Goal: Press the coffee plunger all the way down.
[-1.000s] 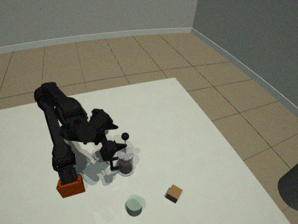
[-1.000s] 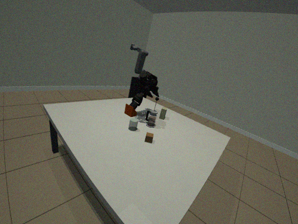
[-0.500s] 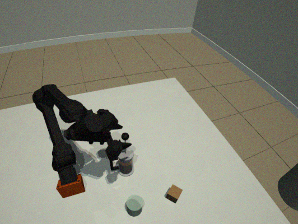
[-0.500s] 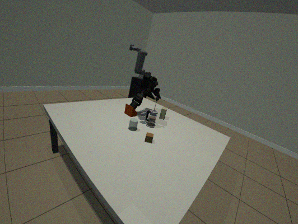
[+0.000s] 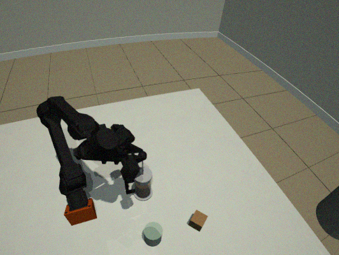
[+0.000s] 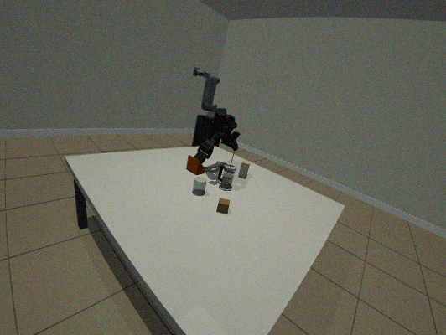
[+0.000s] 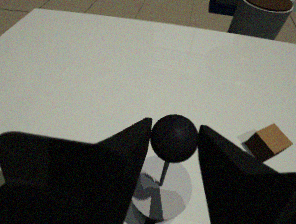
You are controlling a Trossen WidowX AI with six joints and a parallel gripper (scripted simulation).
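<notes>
The coffee press point(image 5: 143, 189) point(image 6: 227, 178) stands upright on the table, its black handle point(image 5: 128, 189) toward the arm's side. Its round lid point(image 7: 180, 192) shows below the fingers in the wrist view. The thin plunger rod point(image 6: 233, 157) point(image 7: 164, 172) stands tall above the lid, topped by a black ball knob point(image 7: 174, 142). My gripper point(image 7: 175, 128) is shut on the knob, one fingertip against each side. In the top view the knob is hard to tell from the dark fingers. The press's lower part is hidden in the wrist view.
A pale green cup point(image 5: 152, 234) point(image 6: 199, 185) and a brown block point(image 5: 199, 219) point(image 6: 223, 205) point(image 7: 274, 139) stand on the near side of the press. A grey-green block point(image 6: 244, 170) is behind it, hidden by the arm in the top view. The arm's orange base point(image 5: 81, 214) is left.
</notes>
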